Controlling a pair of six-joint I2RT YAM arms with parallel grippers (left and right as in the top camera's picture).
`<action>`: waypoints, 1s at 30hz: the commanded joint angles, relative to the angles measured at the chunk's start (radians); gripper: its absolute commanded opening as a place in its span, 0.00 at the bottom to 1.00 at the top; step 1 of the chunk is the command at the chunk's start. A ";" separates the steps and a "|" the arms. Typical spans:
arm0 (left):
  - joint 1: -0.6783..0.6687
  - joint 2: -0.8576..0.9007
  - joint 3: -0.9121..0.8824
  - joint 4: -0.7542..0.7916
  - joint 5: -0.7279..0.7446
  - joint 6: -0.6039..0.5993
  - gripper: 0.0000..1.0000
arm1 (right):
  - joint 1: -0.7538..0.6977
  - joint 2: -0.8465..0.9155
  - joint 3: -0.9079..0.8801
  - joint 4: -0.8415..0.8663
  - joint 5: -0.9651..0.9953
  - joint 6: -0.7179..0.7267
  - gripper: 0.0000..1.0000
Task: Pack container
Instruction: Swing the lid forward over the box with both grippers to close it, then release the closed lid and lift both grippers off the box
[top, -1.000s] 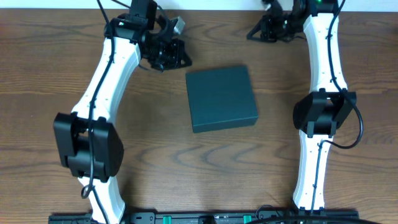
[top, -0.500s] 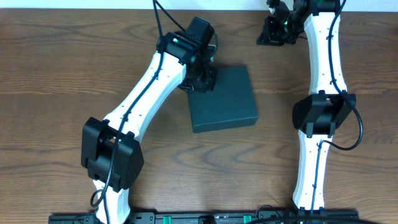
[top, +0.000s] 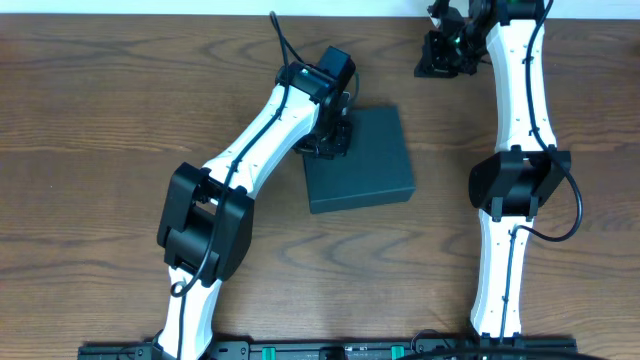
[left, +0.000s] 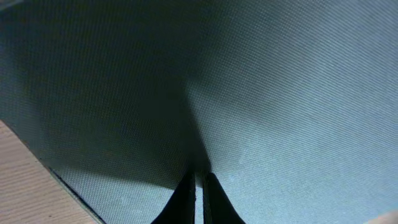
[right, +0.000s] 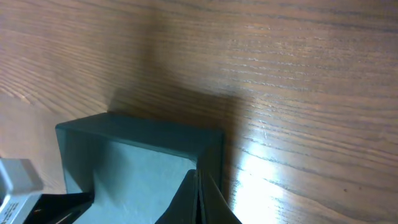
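The container (top: 362, 160) is a dark teal-grey box lying shut in the middle of the table. My left gripper (top: 331, 133) is over its far left corner. In the left wrist view the box's matte top (left: 261, 93) fills the frame and my left fingers (left: 198, 190) are shut, tips close to or on the lid, with nothing seen between them. My right gripper (top: 441, 55) is at the far edge of the table, apart from the box. Its fingers (right: 199, 199) are shut and empty, with the box (right: 143, 165) beyond them.
The wooden table (top: 90, 120) shows on all sides of the box. A strip of it shows at the box's edge in the left wrist view (left: 25, 186). A pale grey part of the left arm (right: 18, 180) shows at the left of the right wrist view.
My left arm has swung from just left of the box rightward onto the box's far left corner. My right gripper has shifted slightly to the right.
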 joint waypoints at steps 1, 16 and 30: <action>-0.005 0.092 -0.011 0.009 -0.014 -0.013 0.06 | 0.010 0.016 0.019 -0.008 0.011 0.006 0.01; 0.021 -0.102 0.014 0.007 -0.063 -0.012 0.06 | 0.098 0.013 0.019 -0.045 0.486 0.116 0.01; 0.147 -0.204 0.014 0.015 -0.366 -0.013 0.68 | 0.154 0.013 0.019 -0.028 0.525 0.115 0.88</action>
